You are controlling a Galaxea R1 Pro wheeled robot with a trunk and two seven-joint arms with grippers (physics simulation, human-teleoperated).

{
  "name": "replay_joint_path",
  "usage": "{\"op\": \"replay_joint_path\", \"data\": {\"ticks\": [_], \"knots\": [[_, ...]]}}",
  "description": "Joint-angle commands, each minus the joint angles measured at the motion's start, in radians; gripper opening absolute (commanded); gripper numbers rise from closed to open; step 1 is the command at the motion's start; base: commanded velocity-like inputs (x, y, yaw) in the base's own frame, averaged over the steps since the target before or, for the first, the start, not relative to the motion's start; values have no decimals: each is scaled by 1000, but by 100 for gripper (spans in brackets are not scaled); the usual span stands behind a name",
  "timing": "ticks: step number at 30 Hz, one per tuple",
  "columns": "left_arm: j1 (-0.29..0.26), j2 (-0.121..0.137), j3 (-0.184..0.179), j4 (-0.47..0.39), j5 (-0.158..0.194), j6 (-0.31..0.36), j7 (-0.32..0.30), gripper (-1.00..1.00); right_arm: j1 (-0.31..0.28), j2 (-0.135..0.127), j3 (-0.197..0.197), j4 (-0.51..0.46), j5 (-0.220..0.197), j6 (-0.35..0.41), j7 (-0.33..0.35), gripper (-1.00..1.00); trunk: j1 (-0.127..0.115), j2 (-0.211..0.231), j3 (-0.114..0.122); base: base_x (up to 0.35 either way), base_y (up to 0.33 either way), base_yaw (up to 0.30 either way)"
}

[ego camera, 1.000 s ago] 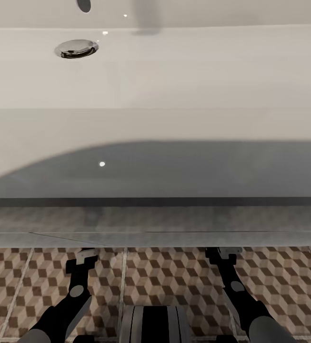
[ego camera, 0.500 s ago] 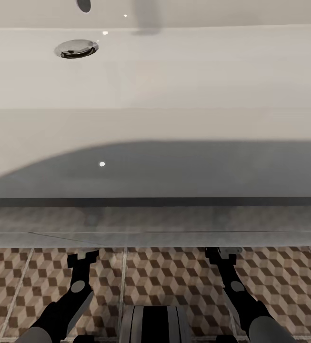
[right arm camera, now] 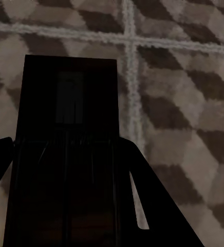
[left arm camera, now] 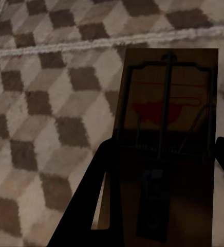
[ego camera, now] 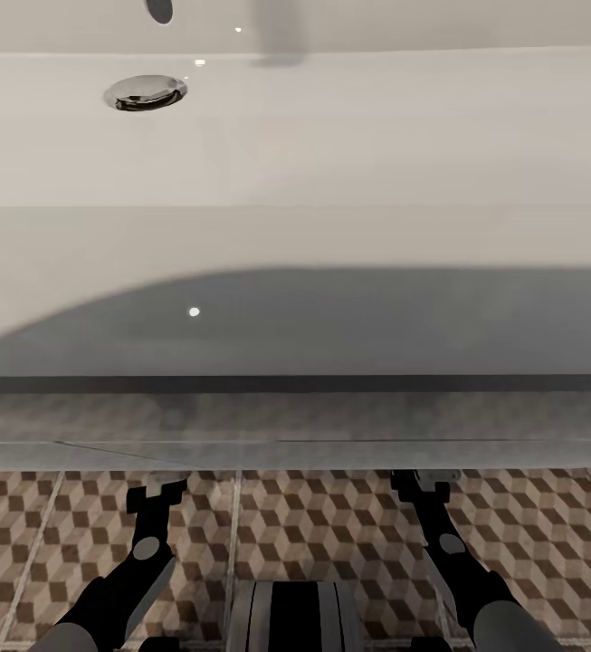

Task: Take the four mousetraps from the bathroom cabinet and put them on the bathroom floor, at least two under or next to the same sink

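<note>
The white sink (ego camera: 331,136) spans the head view, with the cube-patterned bathroom floor (ego camera: 331,525) below its front edge. My left gripper (ego camera: 157,489) hangs low over the tiles by that edge. In the left wrist view it (left arm camera: 166,144) is shut on a dark-brown mousetrap (left arm camera: 168,103) with a wire bar and a red mark, close above the floor (left arm camera: 40,103). My right gripper (ego camera: 419,480) is equally low, further right. In the right wrist view it (right arm camera: 66,144) is shut on a second, deeply shadowed mousetrap (right arm camera: 71,92). The cabinet is out of view.
The sink's chrome drain (ego camera: 146,92) lies at the far left of the basin. The glossy vanity front (ego camera: 295,426) under the basin blocks the way ahead. My own base (ego camera: 290,616) sits between the arms. Pale grout lines (right arm camera: 130,77) cross the tiles.
My left gripper has shifted slightly left and back toward me. The right arm and the view have stayed still.
</note>
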Motion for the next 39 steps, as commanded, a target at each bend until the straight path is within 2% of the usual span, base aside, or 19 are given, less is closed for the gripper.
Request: {"op": "replay_joint_path", "data": {"ticks": [1,39], "knots": [[-1,1,-8,1,11,-6,6,-100,0,0,-3,0,10,-3,-4,-100,0,0,0,0,0,0],[-1,0,-12,2,12,-6,4,-100,0,-1,-4,-9,10,-6,-14,-100,0,0,0,0,0,0]]}}
